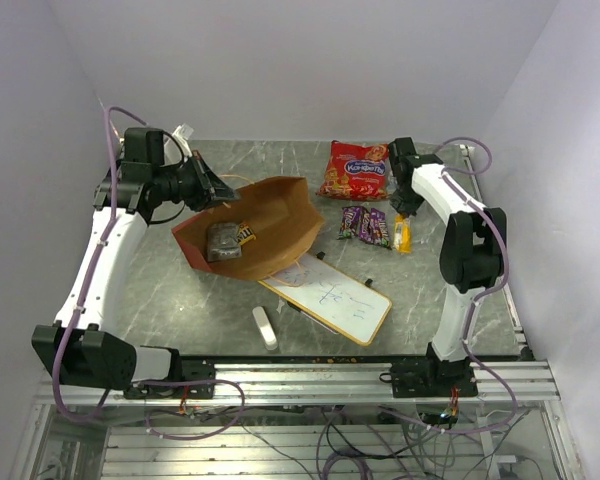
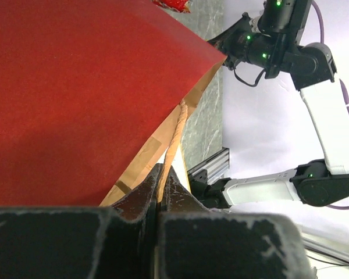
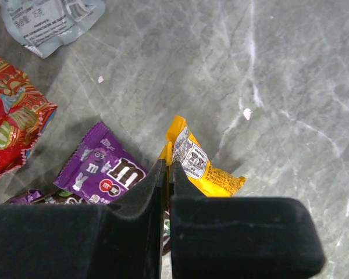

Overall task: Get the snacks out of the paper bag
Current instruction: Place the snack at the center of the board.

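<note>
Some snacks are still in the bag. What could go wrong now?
1. The left gripper pinches only the thin twine handle of the red paper bag; it might slip or tear, and the bag would flop down.
2. The silvery wrapper still lies inside; a rough tilt could dump it onto the whiteboard next to the bag.
3. The shut right gripper sits close to the yellow pack and could knock it.

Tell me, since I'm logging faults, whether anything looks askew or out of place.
The paper bag lies tipped over, mouth open, partly overlapping the whiteboard; a silvery wrapper and a small pack sit inside it.
</note>
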You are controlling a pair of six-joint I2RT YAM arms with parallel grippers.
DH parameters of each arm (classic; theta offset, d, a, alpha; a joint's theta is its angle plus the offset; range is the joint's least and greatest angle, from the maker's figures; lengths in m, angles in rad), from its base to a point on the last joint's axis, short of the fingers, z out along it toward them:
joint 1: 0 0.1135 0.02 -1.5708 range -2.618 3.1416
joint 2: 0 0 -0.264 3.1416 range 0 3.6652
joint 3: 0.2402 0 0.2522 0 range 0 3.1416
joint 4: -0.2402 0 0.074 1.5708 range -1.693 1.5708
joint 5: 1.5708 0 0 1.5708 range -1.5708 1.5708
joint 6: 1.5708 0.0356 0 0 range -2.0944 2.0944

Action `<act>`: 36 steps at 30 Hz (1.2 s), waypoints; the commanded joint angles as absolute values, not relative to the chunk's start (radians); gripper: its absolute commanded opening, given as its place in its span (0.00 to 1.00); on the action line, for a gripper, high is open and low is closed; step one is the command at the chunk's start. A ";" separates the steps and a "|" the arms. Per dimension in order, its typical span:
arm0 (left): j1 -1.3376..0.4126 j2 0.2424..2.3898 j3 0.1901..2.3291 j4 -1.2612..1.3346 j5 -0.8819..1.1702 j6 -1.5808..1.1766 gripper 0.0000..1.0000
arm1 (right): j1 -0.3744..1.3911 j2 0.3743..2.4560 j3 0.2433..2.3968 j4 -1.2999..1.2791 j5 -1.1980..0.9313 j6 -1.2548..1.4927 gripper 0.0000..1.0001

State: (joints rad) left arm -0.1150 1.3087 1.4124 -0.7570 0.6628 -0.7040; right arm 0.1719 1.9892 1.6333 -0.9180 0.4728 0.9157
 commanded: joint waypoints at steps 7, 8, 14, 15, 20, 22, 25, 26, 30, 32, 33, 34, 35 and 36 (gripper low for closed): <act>-0.133 1.348 1.440 -0.760 0.757 -0.640 0.07 | 0.161 2.107 1.724 -0.887 0.407 0.917 0.00; -0.133 1.344 1.434 -0.740 0.758 -0.655 0.07 | 0.161 2.112 1.724 -0.885 0.408 0.919 0.00; -0.133 1.344 1.440 -0.694 0.740 -0.689 0.07 | 0.160 2.130 1.727 -0.868 0.388 0.918 0.06; -0.133 1.347 1.445 -0.698 0.731 -0.685 0.07 | 0.159 2.127 1.725 -0.865 0.385 0.919 0.09; -0.133 1.348 1.450 -0.704 0.721 -0.683 0.07 | 0.157 2.089 1.710 -0.845 0.379 0.903 0.32; -0.133 1.347 1.455 -0.705 0.713 -0.683 0.07 | 0.158 2.070 1.714 -0.850 0.369 0.894 0.41; -0.134 1.349 1.475 -0.722 0.694 -0.669 0.07 | 0.157 2.013 1.697 -0.835 0.343 0.869 0.53; -0.133 1.350 1.484 -0.728 0.684 -0.658 0.07 | 0.157 1.982 1.681 -0.816 0.325 0.853 0.54; -0.133 1.368 1.530 -0.742 0.624 -0.625 0.07 | 0.160 1.863 1.562 -0.651 0.208 0.736 0.60; -0.133 1.377 1.547 -0.728 0.598 -0.621 0.07 | 0.166 1.808 1.505 -0.562 0.142 0.669 0.60; -0.133 1.383 1.552 -0.713 0.595 -0.619 0.07 | 0.176 1.785 1.478 -0.512 0.086 0.633 0.60; -0.133 1.389 1.557 -0.696 0.598 -0.615 0.07 | 0.192 1.759 1.446 -0.458 0.054 0.588 0.61; -0.133 1.396 1.562 -0.674 0.606 -0.606 0.07 | 0.213 1.738 1.417 -0.378 -0.010 0.547 0.61; -0.133 1.404 1.568 -0.656 0.612 -0.593 0.07 | 0.239 1.717 1.386 -0.320 -0.061 0.511 0.61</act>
State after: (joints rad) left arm -0.1265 1.3750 1.5269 -0.7307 0.6327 -0.6418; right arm 0.1764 1.7779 1.4765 -0.5915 0.1596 0.6941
